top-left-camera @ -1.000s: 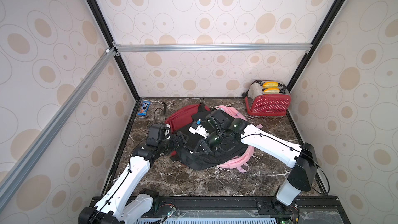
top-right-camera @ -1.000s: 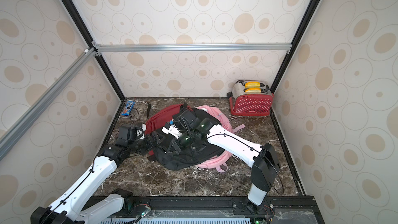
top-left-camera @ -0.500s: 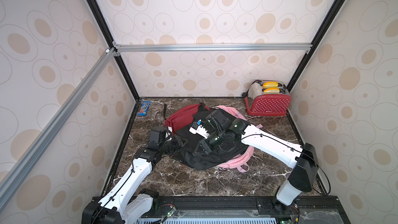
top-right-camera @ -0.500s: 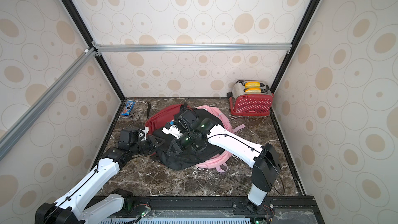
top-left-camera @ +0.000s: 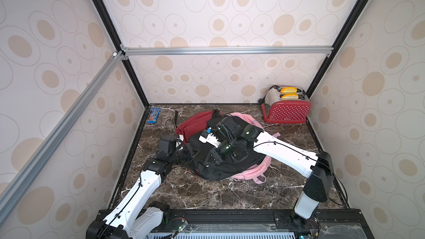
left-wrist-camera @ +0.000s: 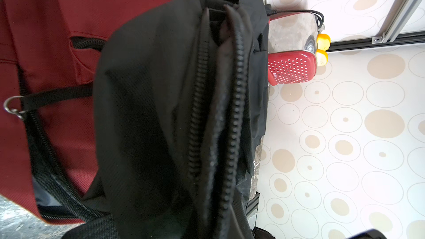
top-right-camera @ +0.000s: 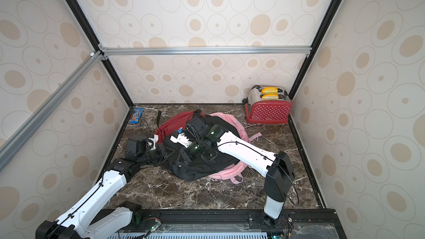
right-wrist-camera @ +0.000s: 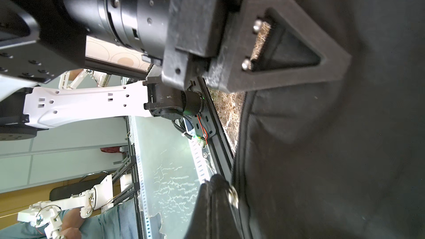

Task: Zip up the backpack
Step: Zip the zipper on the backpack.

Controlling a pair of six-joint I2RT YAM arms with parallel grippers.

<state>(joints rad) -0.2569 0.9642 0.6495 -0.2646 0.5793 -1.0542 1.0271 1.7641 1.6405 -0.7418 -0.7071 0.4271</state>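
Backpack (top-left-camera: 220,168): black, slumped at the middle of the counter (top-left-camera: 207,194), lying over 2 other bags, with both grippers at it.
Left gripper (top-left-camera: 192,154): jaws together, tip at the backpack's edge on the left arm's side. The right wrist view shows one triangular finger (right-wrist-camera: 287,49) pressed against the black fabric. Whether cloth is pinched between the jaws cannot be told.
Right gripper (top-left-camera: 211,159): jaws together, low over the top of the backpack, pointing toward the left gripper and near it. In the right wrist view its fingers (right-wrist-camera: 207,203) sit closed just beside a piped seam. Whether it holds anything cannot be told.
Zipper (left-wrist-camera: 197,111): in the left wrist view, 2 rows of black teeth run side by side with a gap between them, so the opening is unjoined along the stretch that shows.
Red bag (top-left-camera: 193,123): under the backpack's far left part, with a black strap and a metal ring (left-wrist-camera: 10,106).
Pink bag (top-left-camera: 250,173): under the backpack's right side, its edge and straps sticking out toward the front.
Toaster (top-left-camera: 286,109): red with white dots, in the far right corner, well apart from the bags, with 2 yellow slices (top-left-camera: 289,93) in its slots.
Candy packet (top-left-camera: 153,115): blue, flat on the counter against the left wall at the back.
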